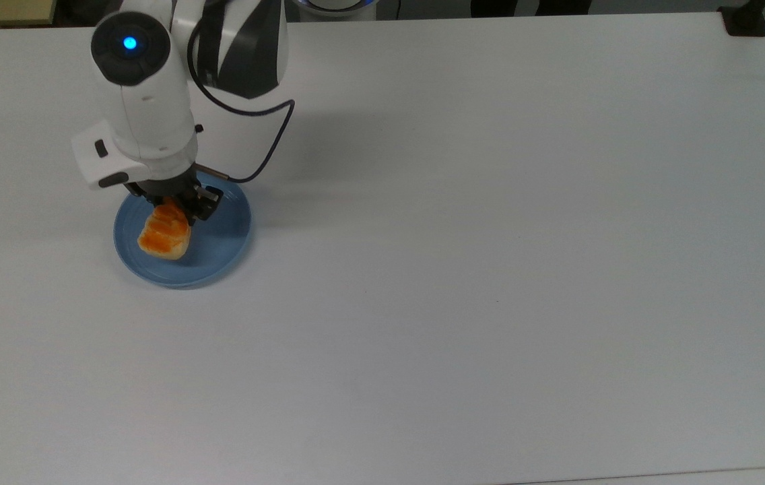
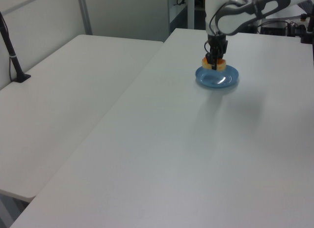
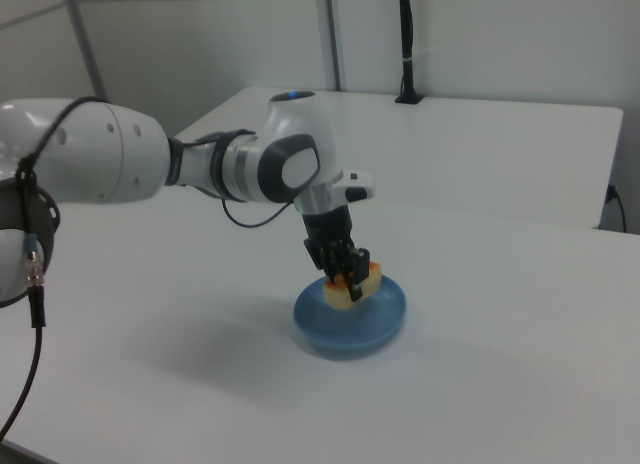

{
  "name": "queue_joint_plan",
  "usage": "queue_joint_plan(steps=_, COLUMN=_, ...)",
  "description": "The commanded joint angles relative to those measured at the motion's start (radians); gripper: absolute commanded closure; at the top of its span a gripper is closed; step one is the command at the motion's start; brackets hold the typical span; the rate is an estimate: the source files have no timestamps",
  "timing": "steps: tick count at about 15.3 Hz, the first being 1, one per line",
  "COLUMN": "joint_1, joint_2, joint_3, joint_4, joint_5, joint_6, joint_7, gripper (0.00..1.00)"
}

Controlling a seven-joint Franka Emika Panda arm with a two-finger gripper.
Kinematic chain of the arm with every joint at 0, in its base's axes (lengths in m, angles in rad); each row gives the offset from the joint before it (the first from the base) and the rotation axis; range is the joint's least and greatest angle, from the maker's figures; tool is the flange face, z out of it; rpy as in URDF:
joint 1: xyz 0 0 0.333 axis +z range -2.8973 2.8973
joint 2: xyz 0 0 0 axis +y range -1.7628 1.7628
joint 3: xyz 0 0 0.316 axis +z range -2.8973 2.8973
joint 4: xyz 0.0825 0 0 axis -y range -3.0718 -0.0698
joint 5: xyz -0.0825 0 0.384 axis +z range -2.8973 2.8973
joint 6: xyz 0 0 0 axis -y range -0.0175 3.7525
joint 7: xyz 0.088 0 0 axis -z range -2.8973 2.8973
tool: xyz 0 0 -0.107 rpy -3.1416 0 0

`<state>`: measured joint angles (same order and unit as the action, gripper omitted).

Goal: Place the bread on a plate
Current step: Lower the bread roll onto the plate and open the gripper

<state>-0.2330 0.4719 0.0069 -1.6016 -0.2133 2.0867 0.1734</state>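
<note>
The bread sits low over the plate, pinched at its upper end between the fingers of the tool; in the right view it appears to touch the plate's floor, though that contact is hard to judge. It is a small oblong bun, glossy orange-brown and segmented on top, pale cream along the sides. The light-blue plate lies on the white bench, with the tool's white arm rising behind it.
</note>
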Motion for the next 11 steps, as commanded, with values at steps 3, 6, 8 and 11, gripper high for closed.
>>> queue_joint_plan(steps=3, joint_1=0.004, joint_2=0.007, joint_3=-0.004, joint_4=-0.049, joint_5=-0.047, joint_6=0.061, joint_7=0.047, gripper=0.54)
queue_joint_plan(steps=6, joint_1=0.006, joint_2=0.002, joint_3=-0.004, joint_4=-0.046, joint_5=-0.051, joint_6=0.050, joint_7=0.079, gripper=0.15)
queue_joint_plan(steps=8, joint_1=0.006, joint_2=-0.005, joint_3=-0.004, joint_4=-0.047, joint_5=-0.070, joint_6=0.041, joint_7=0.115, gripper=0.00)
queue_joint_plan(steps=11, joint_1=0.006, joint_2=-0.035, joint_3=-0.002, joint_4=-0.046, joint_5=-0.090, joint_6=-0.008, joint_7=0.115, gripper=0.00)
